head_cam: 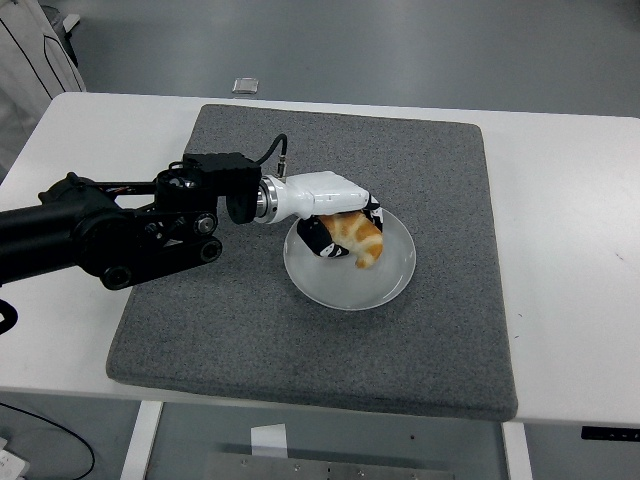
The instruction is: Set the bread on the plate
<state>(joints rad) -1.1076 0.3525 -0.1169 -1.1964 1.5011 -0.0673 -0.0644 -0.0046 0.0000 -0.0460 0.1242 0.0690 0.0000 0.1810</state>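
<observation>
A pale translucent plate [345, 285] lies on the grey mat, right of centre. My left hand [335, 225], white with black fingers, reaches in from the left and hovers over the plate's far left part. Its fingers are curled around a golden-brown piece of bread [360, 238], which hangs over the plate's middle, at or just above its surface. The right arm is out of view.
The grey mat [430, 330] covers most of the white table [570, 220]. A small silver object [245, 86] lies on the floor beyond the table's far edge. A white garment or bag [30, 50] shows at the top left.
</observation>
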